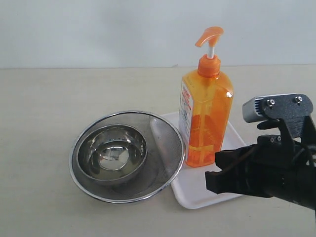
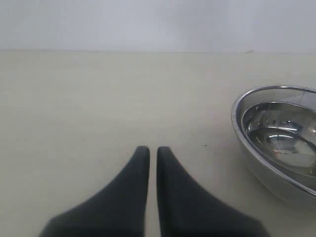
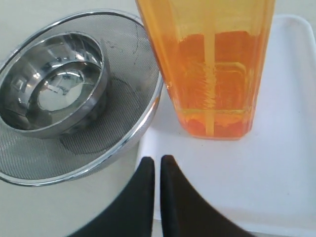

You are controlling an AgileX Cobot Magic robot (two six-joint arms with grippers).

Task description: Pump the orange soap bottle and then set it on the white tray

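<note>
Orange soap bottle [image 1: 207, 118] is standing upright on the white tray [image 1: 197, 190]. It is tall, rectangular and translucent, and it is carrying a white-orange printed label on one side and an orange pump nozzle on a white stem. A mesh strainer [image 1: 165, 143] holding a steel bowl [image 1: 112, 153] is lying at its 9 o'clock. The right gripper [image 3: 157, 159], fingers pressed together, is hovering at the bottle's 4 o'clock, gripping nothing. The left gripper [image 2: 148, 149] is likewise pressed together and empty.
</note>
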